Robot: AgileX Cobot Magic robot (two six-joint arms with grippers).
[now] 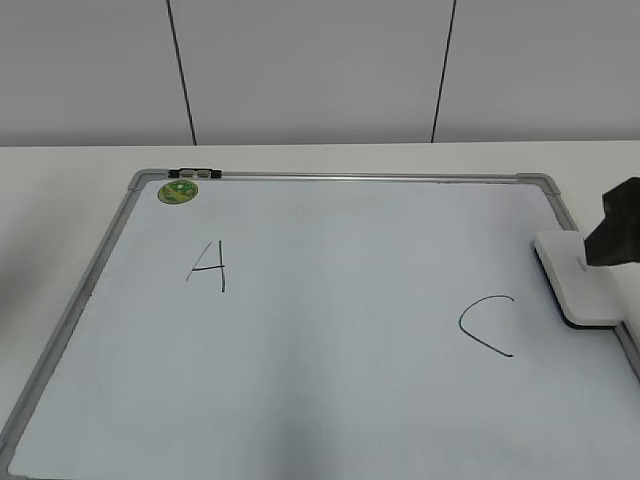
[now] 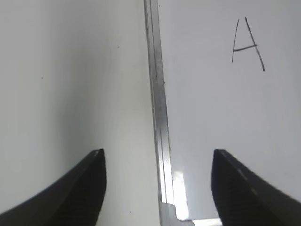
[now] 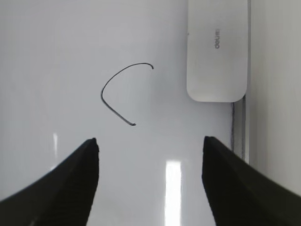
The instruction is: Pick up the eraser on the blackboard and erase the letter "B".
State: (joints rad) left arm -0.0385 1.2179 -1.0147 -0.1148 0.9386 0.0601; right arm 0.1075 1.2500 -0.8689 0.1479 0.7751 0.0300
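Observation:
The whiteboard (image 1: 330,400) lies flat on the table, pale bluish-white with a grey frame. It bears a black "A" (image 1: 208,267) at the left and a black "C" (image 1: 487,325) at the right. No letter "B" shows; the board between them is blank. The white eraser (image 1: 580,285) lies on the board's right edge, and also shows in the right wrist view (image 3: 217,52). My right gripper (image 3: 150,146) is open and empty over the board, short of the eraser and near the "C" (image 3: 123,92). My left gripper (image 2: 159,157) is open and empty over the board's left frame (image 2: 157,94).
A round green sticker (image 1: 177,191) and a grey clip (image 1: 195,174) sit at the board's top left corner. The white table (image 1: 60,190) surrounds the board. A grey panelled wall (image 1: 320,70) stands behind. A dark part of the right arm (image 1: 618,225) overhangs the eraser.

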